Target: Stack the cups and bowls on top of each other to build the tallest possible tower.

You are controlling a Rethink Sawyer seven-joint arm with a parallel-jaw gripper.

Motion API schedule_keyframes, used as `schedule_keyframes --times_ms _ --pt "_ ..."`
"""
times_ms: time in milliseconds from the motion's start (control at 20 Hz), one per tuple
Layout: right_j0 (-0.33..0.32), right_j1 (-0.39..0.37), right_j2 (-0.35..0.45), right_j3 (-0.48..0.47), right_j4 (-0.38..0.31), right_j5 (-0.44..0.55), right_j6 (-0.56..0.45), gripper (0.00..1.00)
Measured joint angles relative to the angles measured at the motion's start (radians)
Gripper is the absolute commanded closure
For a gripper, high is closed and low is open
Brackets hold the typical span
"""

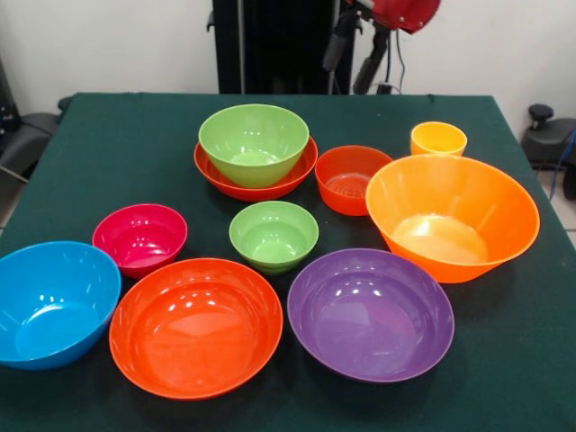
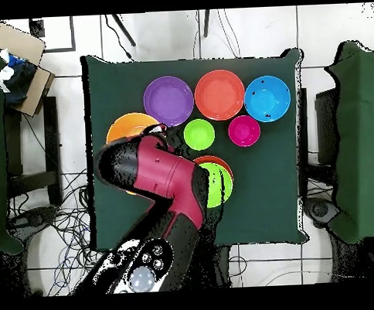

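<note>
**Operator:** I have the arm [image 2: 156, 182] raised over the robot's side of the table [image 1: 108, 135]. In the front view its red wrist and two black fingers show at the top edge. I can see the gripper in that view, so I can say that it is spread.

**Observer:** Where is the tower?

**Operator:** It's two bowls so far: a medium lime green bowl [image 1: 253, 142] sits nested in a wide red-orange bowl [image 1: 256, 184] at the far middle of the table. The large orange bowl [image 1: 453, 214] stands apart from it, tipped slightly, with the yellow cup [image 1: 438, 139] just behind it and a small red-orange bowl [image 1: 351, 178] beside it. A small green bowl [image 1: 274, 235], a magenta bowl [image 1: 140, 238], a blue bowl [image 1: 54, 301], a big red-orange bowl [image 1: 195, 326] and a purple bowl [image 1: 371, 313] lie nearer the camera, all separate.

**Observer:** Risks?

**Operator:** I judge the crowding to be the main one. Descending on the orange bowl could knock the cup or the small bowl beside it. These glossy rims will likely slip in a pinch. Also, the arm hides much of that corner from above, so I'd be aiming half blind.
</note>
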Motion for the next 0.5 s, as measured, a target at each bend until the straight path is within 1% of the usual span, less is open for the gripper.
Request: schedule_keyframes --times_ms 300,500 --pt "0.005 0.033 -0.004 -0.057 0.033 0.055 0.048 0.00" --pt "0.005 0.053 -0.010 -0.084 0.043 0.071 0.067 0.00"
